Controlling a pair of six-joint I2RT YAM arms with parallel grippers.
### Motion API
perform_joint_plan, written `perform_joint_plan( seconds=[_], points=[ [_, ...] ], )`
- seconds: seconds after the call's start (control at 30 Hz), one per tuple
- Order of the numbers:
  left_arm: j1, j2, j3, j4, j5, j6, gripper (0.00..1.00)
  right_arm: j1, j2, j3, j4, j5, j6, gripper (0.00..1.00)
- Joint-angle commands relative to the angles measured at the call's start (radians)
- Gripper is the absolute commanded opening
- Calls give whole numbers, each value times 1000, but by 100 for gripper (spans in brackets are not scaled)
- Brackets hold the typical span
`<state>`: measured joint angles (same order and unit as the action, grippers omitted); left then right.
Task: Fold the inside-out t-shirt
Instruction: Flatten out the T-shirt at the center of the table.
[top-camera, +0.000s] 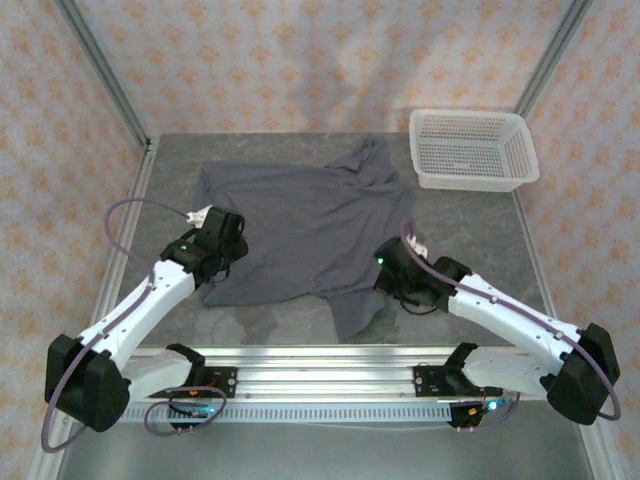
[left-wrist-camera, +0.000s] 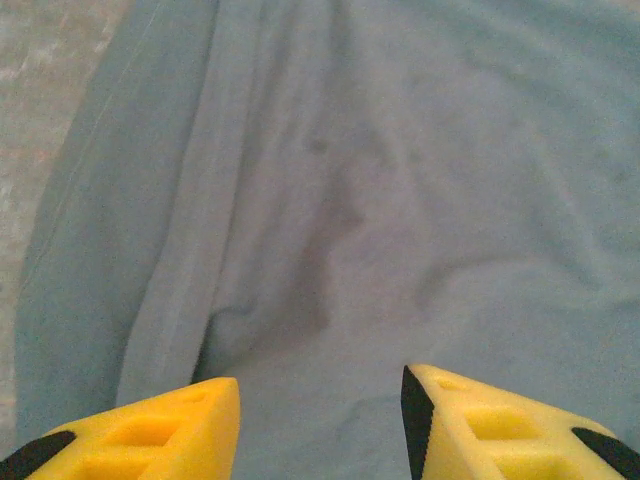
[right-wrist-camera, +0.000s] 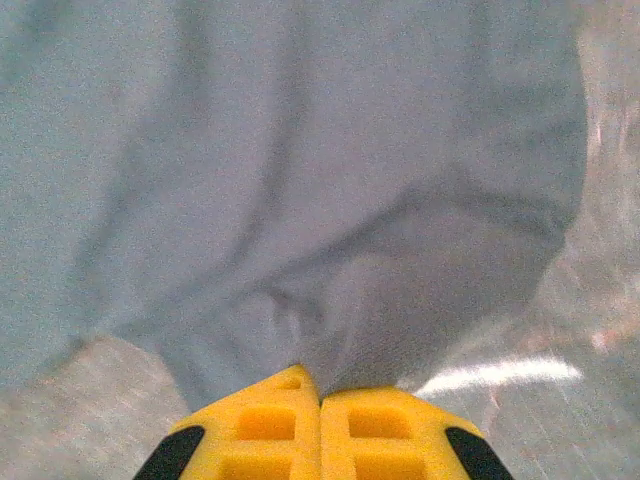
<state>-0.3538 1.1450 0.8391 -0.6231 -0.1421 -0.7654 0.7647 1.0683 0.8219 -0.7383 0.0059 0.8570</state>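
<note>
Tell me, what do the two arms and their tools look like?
The left arm and right arm are white tubes between chunky black joints, each with a thin lilac cable looping alongside. The left tool and right tool each end in two yellow wedge-shaped fingers with black patches and square hollows.

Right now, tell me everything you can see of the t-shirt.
The t-shirt is plain dark slate-grey thin cloth, spread mostly flat but wrinkled on the grey table, a sleeve bunched at the far side, a flap trailing toward the near edge. The right gripper is shut, pinching a puckered fold at its near right edge; the left gripper hangs open over its near left part. It lies clear of the white basket.
</note>
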Motion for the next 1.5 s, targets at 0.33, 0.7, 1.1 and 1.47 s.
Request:
perform_joint_plan(
  seconds=[0.33, 0.7, 1.1, 1.47],
  points=[
    [-128, 189, -53, -312, -344, -297, 41, -184, -38, 76, 78, 70, -193, 0],
    [-52, 377, -51, -68, -166, -100, 39, -211, -82, 60, 45, 124, -202, 0],
    [21, 300, 27, -113, -239, -82, 0, -330, -82, 131, 18, 109, -250, 0],
    [180, 536, 280, -31, -299, -18, 3, -485, -12, 178, 94, 14, -280, 0]
  ],
)
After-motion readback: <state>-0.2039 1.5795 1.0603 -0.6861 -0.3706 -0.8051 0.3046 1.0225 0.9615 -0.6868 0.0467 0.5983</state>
